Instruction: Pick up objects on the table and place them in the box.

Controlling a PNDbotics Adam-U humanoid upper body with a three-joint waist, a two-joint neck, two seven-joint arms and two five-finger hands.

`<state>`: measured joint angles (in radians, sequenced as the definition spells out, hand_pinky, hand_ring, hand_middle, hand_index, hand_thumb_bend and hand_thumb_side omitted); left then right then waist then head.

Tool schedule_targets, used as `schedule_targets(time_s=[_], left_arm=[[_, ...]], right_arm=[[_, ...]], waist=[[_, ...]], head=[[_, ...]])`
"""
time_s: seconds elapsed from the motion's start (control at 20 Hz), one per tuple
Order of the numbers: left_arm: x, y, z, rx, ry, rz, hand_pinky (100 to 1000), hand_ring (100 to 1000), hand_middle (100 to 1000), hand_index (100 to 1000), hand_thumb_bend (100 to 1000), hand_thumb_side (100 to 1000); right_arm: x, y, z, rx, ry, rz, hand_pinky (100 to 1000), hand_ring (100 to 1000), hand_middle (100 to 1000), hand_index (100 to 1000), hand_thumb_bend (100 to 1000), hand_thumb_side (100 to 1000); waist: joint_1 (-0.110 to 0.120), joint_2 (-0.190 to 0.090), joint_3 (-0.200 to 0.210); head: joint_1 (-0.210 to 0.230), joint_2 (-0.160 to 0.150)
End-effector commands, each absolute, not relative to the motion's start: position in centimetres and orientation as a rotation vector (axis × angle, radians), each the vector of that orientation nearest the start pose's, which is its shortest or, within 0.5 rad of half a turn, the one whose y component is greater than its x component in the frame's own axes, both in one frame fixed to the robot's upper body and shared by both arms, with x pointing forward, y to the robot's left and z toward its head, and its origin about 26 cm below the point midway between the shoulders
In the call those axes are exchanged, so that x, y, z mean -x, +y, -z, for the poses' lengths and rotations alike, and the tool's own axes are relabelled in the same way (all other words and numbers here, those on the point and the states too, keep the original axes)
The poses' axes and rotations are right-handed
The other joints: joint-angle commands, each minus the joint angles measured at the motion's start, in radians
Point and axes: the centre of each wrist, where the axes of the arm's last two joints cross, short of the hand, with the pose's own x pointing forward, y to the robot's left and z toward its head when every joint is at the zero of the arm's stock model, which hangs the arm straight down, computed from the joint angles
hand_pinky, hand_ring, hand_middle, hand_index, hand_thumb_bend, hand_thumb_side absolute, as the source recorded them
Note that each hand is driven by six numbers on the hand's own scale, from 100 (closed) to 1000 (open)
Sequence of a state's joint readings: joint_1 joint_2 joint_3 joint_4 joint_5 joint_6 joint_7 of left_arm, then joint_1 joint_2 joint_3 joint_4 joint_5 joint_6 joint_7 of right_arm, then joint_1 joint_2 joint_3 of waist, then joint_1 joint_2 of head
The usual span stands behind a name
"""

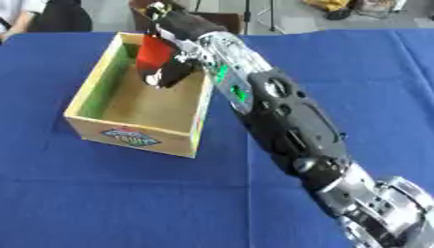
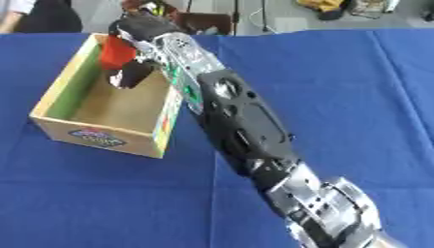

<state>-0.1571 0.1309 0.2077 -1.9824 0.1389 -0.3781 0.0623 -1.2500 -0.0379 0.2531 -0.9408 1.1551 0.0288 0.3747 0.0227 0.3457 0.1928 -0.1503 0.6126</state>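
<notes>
A wooden box (image 1: 88,88) with a green inner wall stands open on the blue tablecloth at the upper left. My right arm reaches diagonally from the lower right across the table to the box. My right hand (image 1: 169,72) hangs over the far part of the box's opening, fingers curled down round a red object (image 1: 152,52) held just above the box's inside. What the red object is I cannot make out. My left hand shows in neither view.
The blue tablecloth (image 1: 101,193) covers the whole table. A coloured label (image 1: 130,136) marks the box's near wall. A person's sleeve (image 1: 17,9) shows beyond the far edge at the upper left, and dark equipment stands behind the table.
</notes>
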Motion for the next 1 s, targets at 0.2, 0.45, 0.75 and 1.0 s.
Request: schedule_targets(time_s=[0.2,0.45,0.75,1.0], left_arm=[[-28.2,29.6,-15.7,-0.128,-2.555,-0.12,482,642,579,755,337,877],[-28.2,29.6,-15.7,-0.128,-2.553,-0.12,482,643,579,754,336,875],[-28.2,29.6,-15.7,-0.129,-2.551,-0.123,483,643,578,754,336,876],[-28.2,29.6,-15.7,-0.129,-2.55,-0.125,484,644,579,755,336,876]], right_arm=[[-46.0,-2.3,-27.1,1.024,-1.585,-1.697,675,669,394,435,100,411],[-46.1,-1.9,-26.4,1.028,-1.562,-1.724,705,730,493,538,100,452],[-46.1,-1.8,-26.1,1.058,-1.532,-1.727,771,825,746,807,100,527],[-46.1,-2.1,-26.4,1.097,-1.505,-1.726,850,902,871,928,680,593]], waist=[[0.0,-0.013,0.005],[-0.002,-0.012,0.007],[-0.002,-0.013,0.009],[0.0,-0.014,0.006]], head=[[-0.007,-0.015],[-0.009,-0.019],[-0.01,-0.02],[-0.006,-0.018]])
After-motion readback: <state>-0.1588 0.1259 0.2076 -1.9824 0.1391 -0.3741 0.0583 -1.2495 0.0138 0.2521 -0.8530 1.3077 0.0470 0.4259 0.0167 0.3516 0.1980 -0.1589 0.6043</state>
